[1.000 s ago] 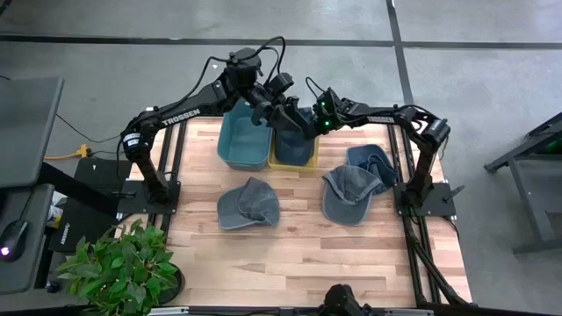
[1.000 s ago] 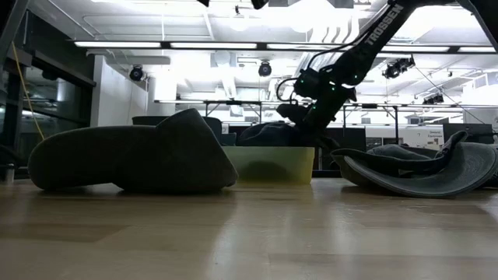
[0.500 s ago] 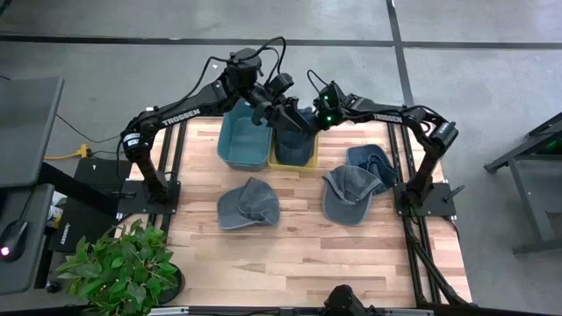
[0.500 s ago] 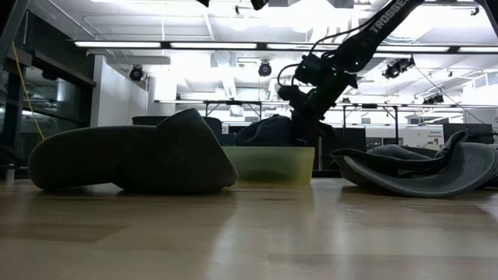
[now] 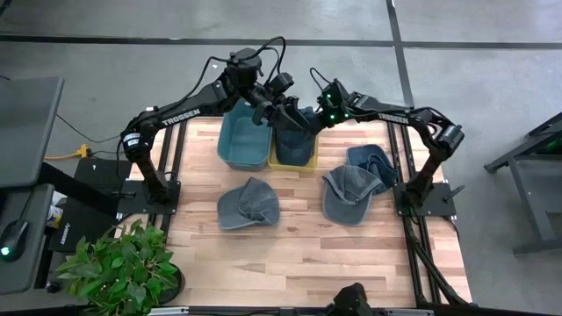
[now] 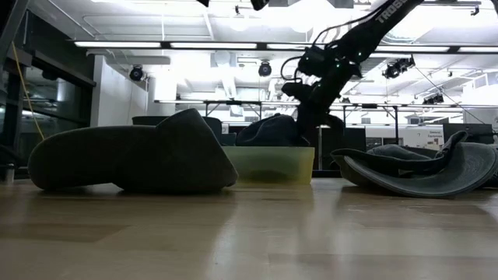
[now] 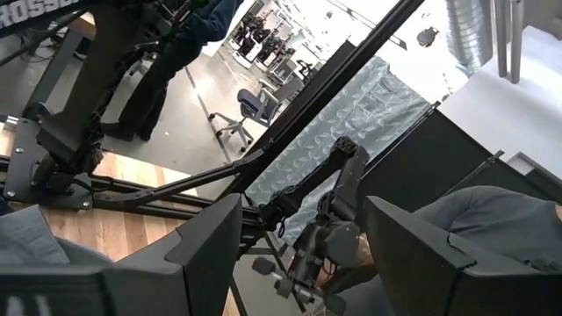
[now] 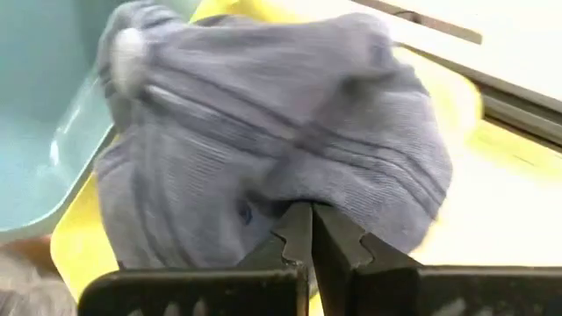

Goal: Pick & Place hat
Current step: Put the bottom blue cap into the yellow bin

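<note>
- Left arm reaches in from its base at the bench's left edge, its left gripper [image 5: 279, 107] raised at the far middle, jaws apart
- Right arm stretches across from the right; right gripper [image 5: 309, 118] points down, jaws pressed together

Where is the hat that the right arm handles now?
In the high view, the hat sits in the yellow bin, right of the teal bin, at the table's far edge.

We see two dark arms, the left arm [image 5: 176, 112] and right arm [image 5: 399, 116], each with white TROSSEN lettering and looping black cables, the right one also with a small green light.
</note>
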You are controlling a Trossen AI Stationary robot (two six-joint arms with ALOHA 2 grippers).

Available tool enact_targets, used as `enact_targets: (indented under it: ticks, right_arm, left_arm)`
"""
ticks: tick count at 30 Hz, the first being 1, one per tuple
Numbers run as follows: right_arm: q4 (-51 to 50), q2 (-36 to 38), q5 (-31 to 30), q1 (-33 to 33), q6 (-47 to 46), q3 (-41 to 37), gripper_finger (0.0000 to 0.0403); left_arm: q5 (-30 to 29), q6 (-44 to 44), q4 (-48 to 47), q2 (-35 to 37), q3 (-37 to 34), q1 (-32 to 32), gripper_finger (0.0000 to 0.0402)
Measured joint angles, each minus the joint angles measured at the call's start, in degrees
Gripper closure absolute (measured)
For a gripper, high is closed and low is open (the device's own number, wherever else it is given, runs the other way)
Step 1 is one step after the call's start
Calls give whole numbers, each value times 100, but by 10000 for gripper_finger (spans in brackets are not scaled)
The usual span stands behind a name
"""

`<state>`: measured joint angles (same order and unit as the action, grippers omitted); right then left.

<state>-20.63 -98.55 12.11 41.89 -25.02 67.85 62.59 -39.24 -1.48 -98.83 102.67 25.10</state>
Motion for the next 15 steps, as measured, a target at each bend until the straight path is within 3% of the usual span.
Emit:
enact_targets:
  ticks: [6,15]
  right_arm:
    - [-353,429,-459,61,-45,0,403]
    - [362,618,-265,48,-131,0,403]
  left_arm:
    - [-22,0,2,0,0,0,166]
    - [-43,0,2,0,0,0,166]
